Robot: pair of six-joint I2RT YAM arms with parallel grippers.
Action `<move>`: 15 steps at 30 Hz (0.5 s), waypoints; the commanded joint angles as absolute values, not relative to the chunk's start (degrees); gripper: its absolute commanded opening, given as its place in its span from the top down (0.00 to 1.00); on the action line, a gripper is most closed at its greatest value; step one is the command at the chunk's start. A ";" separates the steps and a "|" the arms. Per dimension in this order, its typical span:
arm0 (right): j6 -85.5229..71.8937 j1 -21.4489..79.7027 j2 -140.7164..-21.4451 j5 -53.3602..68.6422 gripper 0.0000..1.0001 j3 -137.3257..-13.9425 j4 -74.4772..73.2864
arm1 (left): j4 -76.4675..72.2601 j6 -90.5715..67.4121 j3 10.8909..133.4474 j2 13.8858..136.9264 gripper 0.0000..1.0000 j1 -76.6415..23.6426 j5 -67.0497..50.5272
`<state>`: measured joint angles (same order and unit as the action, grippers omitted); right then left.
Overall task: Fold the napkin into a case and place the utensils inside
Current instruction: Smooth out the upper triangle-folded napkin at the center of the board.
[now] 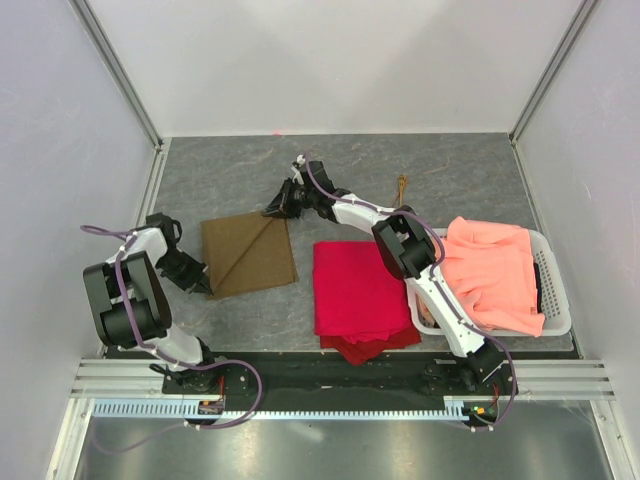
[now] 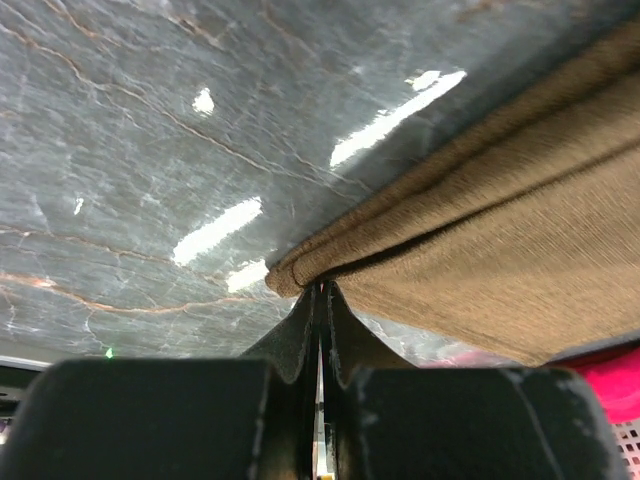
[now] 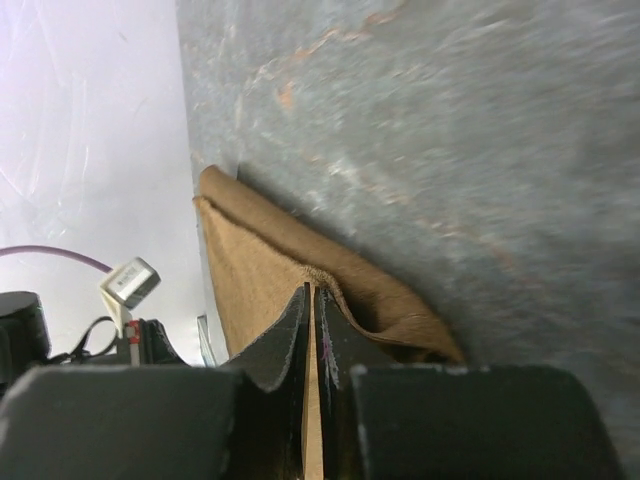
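In the top external view, the napkin [image 1: 255,262] is seen lying flat on the table [image 1: 200,170], left of centre. A crease runs across it from 7 o'clock to 1 o'clock. Its 7 o'clock corner is pinched by the left gripper [image 1: 207,287] and its 1 o'clock corner by the right gripper [image 1: 272,212], so the cloth is spanned between the two arms along that diagonal. The red cloth [image 1: 355,290] is found just beside it at 3 o'clock. The utensils [image 1: 403,186] lie well apart at 2 o'clock, nearer the right arm.

In the left wrist view, the jaws are seen closed on a bunched corner, and the layered fabric runs off toward 2 o'clock from the fingertips.

In the right wrist view, the jaws are likewise clamped on a folded edge, with the fabric spreading toward 11 o'clock.

The coming move is judged to hinge on this diagonal. The held corners are its two ends, so the arms would need to travel together to keep it taut.
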<state>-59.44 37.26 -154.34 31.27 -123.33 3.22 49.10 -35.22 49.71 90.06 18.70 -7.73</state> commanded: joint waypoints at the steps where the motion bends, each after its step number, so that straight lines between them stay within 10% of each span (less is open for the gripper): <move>1: -60.29 36.39 -156.35 32.87 0.90 -125.15 6.59 | 48.96 -36.74 48.60 92.98 0.98 19.51 -6.86; 15: -56.61 36.21 -150.30 34.01 0.81 -127.97 0.09 | 51.25 -30.42 57.13 83.42 0.96 19.95 -10.97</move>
